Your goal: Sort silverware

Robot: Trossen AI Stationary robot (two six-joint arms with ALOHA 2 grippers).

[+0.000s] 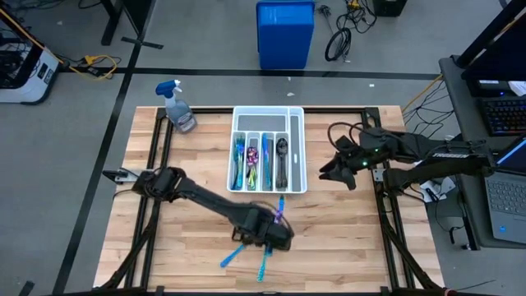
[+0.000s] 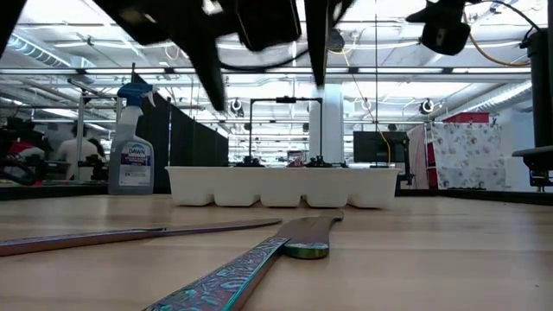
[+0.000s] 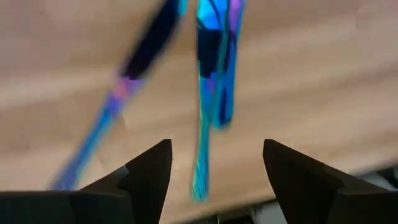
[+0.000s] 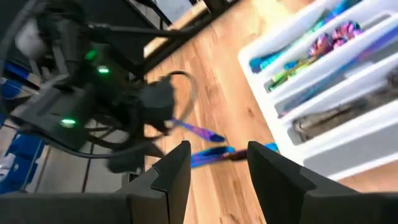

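A white compartmented tray (image 1: 268,150) at the table's middle holds sorted silverware: blue-teal pieces (image 1: 240,156), a rainbow-purple spoon (image 1: 253,154) and a dark spoon (image 1: 282,156). Loose blue pieces lie on the wood near the front edge (image 1: 233,254) (image 1: 265,265), and one more (image 1: 281,205) lies just in front of the tray. My left gripper (image 1: 274,234) hangs open above these loose pieces, pointing down. In its wrist view they lie blurred beyond the fingers (image 3: 214,74) (image 3: 134,68). My right gripper (image 1: 333,169) waits open, raised, to the right of the tray.
A spray bottle (image 1: 178,107) stands at the table's far left, beside the tray. In the low view two long pieces (image 2: 238,275) (image 2: 130,234) lie in front of the tray (image 2: 281,186). A blue bin (image 1: 284,33) stands on the floor beyond the table.
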